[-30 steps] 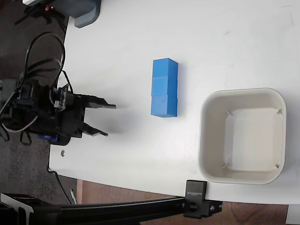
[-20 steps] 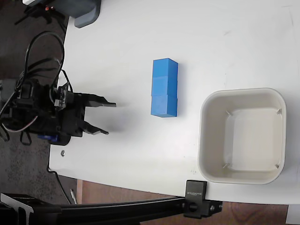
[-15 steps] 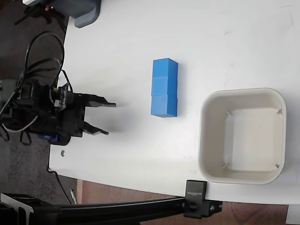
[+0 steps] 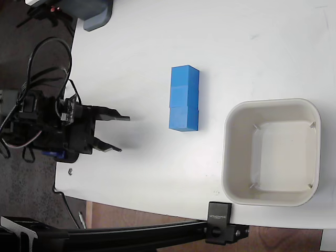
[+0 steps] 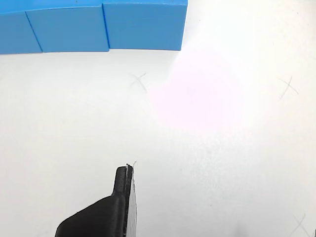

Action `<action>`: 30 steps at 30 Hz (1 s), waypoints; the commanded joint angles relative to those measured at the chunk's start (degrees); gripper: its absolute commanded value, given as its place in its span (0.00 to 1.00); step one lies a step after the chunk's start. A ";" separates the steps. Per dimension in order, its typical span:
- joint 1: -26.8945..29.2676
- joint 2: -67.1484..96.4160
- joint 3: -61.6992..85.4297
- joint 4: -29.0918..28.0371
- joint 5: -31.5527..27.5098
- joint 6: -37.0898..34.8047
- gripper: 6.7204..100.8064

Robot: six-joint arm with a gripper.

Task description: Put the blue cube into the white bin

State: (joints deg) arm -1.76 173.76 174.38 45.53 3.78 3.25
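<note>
We see our gripper spread open and empty, well left of three touching blue cubes; the white bin sits beyond on the surface.

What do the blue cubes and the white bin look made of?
Blue cubes: matte and plain-faced, with even colour and no glare, so likely painted wood, foam or plastic; the look leaves it open. White bin: probably moulded plastic, cream-white with a smooth, slightly glossy finish, judging by its rounded corners, thick rim and sloping inner walls.
</note>
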 commanded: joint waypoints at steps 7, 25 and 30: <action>0.18 1.23 -3.08 -0.97 -2.55 -1.14 1.00; 17.58 -31.99 -34.45 8.61 -23.03 -26.10 0.89; 20.21 -37.53 -39.81 10.63 -26.89 -33.05 0.87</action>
State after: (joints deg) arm 17.05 136.32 138.87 56.43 -19.60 -28.04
